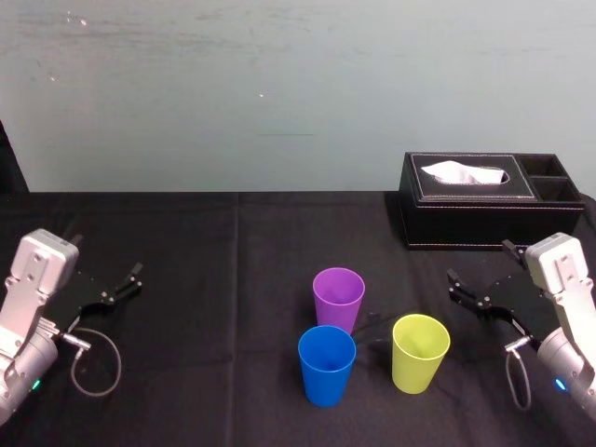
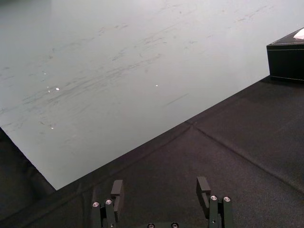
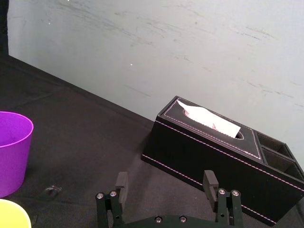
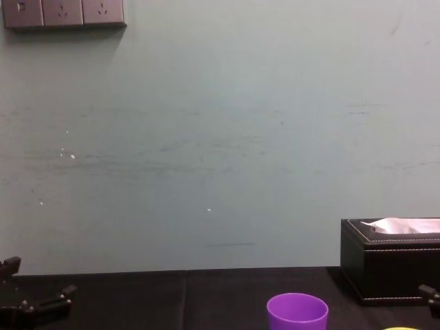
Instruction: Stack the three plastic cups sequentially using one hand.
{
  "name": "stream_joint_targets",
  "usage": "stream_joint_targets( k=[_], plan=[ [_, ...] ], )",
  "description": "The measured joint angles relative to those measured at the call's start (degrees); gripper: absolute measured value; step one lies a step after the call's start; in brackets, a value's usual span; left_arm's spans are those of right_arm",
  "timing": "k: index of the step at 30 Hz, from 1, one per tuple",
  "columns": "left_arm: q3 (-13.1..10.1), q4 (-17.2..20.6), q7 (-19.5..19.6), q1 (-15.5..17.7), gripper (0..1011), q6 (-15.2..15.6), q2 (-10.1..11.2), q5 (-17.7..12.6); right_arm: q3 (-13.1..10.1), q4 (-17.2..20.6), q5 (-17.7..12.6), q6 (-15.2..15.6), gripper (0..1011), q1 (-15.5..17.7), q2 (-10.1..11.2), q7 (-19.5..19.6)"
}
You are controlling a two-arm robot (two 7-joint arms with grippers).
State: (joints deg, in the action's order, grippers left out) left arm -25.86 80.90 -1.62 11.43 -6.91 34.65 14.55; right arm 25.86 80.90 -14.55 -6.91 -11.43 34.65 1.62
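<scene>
Three cups stand upright and apart near the table's front middle: the purple cup (image 1: pixel 338 298) farthest back, the blue cup (image 1: pixel 327 365) just in front of it, and the yellow-green cup (image 1: pixel 420 352) to the right. My right gripper (image 1: pixel 480 264) hovers open and holds nothing, a little to the right of the yellow-green cup. In the right wrist view its fingers (image 3: pixel 122 180) stand wide apart, with the purple cup (image 3: pixel 12 152) and the yellow-green rim (image 3: pixel 12 216) off to one side. My left gripper (image 1: pixel 110 261) rests open at the far left.
A black tissue box (image 1: pixel 475 200) with a white tissue stands at the back right, behind my right gripper. A black cloth (image 1: pixel 205 279) covers the table up to a pale wall. Cables loop beside both wrists.
</scene>
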Motion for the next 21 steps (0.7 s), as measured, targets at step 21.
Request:
stream_joint_targets(
  k=[21],
  plan=[
    [0.00,0.00,0.00,0.00,1000,0.00,0.00,0.00,0.00,0.00,0.00,0.00,1003,0.00,0.00,0.00]
  ],
)
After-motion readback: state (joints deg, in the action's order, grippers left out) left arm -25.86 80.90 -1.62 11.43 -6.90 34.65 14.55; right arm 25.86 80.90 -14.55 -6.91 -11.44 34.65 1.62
